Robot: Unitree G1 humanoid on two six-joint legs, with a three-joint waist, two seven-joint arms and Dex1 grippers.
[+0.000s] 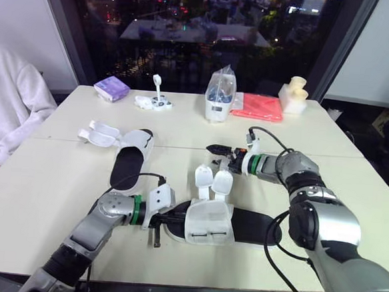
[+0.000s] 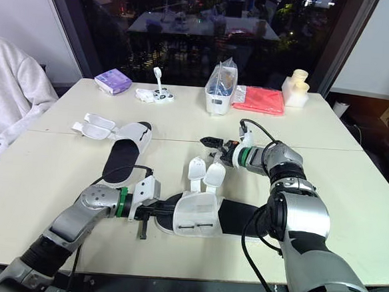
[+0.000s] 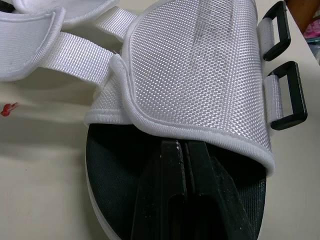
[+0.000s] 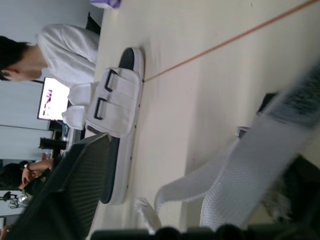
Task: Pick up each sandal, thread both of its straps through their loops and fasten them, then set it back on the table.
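Centrally, white woven-mesh sandal (image 1: pixel 209 222), black sole (image 1: pixel 246 224), rectangular black loops (image 3: pixel 300 95).

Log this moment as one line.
near sandal: on table, straps loose | left claw: shut, tucked under its upper | right claw: by the straps | far sandal: unfastened

A cream table (image 1: pixel 57 196) of 2 tops meets at a straight seam (image 1: pixel 181 148). Behind it stands a big dark window (image 1: pixel 189 25) in a black frame (image 1: pixel 345 43), showing night city lights and reflections. White walls (image 1: pixel 17 13) flank it on both sides. The floor (image 2: pixel 376 132) right of the table is dark. A lit monitor (image 4: pixel 50 97) glows across the room.
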